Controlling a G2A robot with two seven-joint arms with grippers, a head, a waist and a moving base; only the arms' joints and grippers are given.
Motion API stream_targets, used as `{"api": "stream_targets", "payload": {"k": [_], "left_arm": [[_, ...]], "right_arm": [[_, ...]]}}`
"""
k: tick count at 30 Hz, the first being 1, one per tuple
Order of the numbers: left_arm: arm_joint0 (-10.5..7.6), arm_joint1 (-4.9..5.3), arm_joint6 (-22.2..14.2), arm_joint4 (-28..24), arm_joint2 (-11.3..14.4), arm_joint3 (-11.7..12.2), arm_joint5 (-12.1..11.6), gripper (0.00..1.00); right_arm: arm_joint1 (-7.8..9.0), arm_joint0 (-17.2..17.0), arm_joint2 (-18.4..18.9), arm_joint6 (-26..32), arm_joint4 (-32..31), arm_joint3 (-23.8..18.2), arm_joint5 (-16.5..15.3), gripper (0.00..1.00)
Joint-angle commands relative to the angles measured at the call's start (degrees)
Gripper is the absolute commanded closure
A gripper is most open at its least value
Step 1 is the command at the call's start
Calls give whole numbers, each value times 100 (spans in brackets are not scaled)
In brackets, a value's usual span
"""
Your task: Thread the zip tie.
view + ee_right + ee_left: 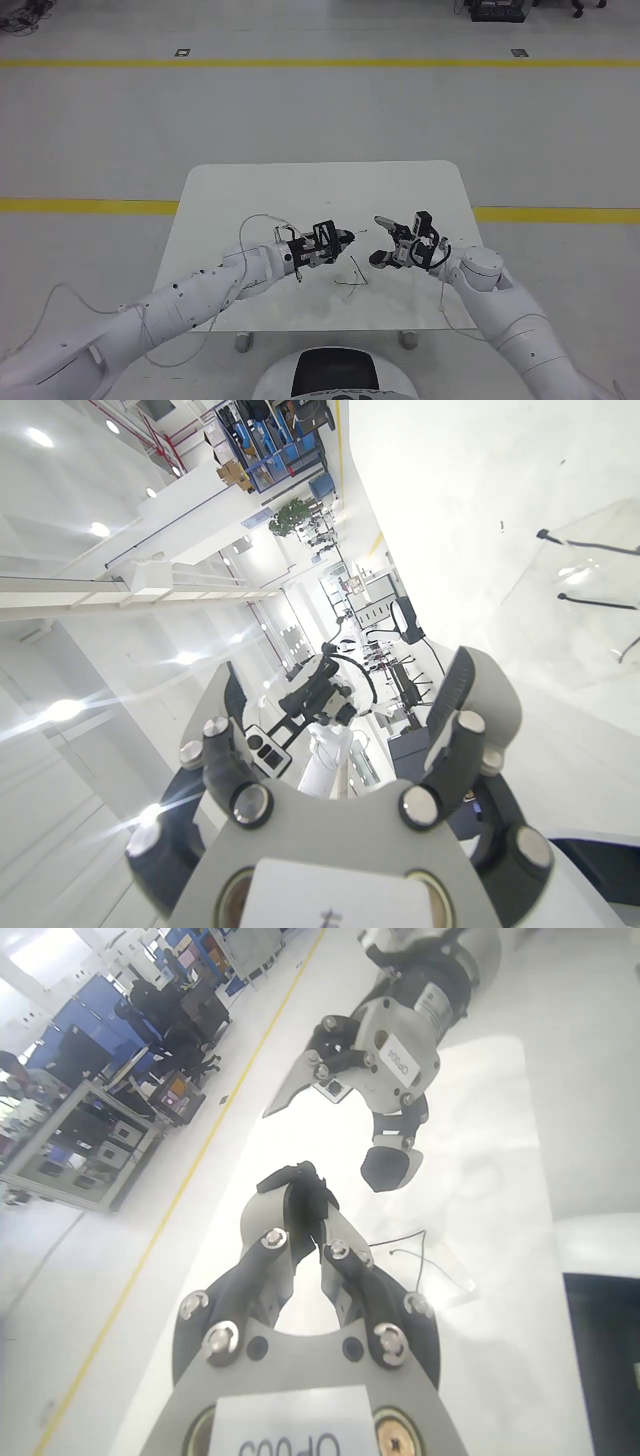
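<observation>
Clear pouch [540, 590], near the table's [250, 190] front edge, contains black zip ties [595, 545]. Left gripper [306, 1188]: clenched, contents indiscernible. Right gripper [345, 672]: spread wide, empty.

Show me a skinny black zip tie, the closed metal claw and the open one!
Thin black plastic zip tie [600, 546]: right wrist view, middle of its strap.
Grey metal left gripper [302, 1180], shut: left wrist view, midway between its fingertips.
Grey metal right gripper [345, 675], open: right wrist view, midway between its fingertips.
</observation>
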Motion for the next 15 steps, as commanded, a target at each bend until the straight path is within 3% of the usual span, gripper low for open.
{"api": "stream_targets", "payload": {"k": [1, 6, 15], "left_arm": [[45, 6, 166, -232, -83, 102, -207, 100], [125, -6, 323, -694, -269, 316, -570, 100], [140, -8, 314, -728, -274, 323, -561, 100]], "right_arm": [[3, -29, 19, -21, -7, -24, -23, 0], [-1, -79, 33, -16, 5, -44, -124, 0], [-1, -79, 33, -16, 5, -44, -124, 0]]}}
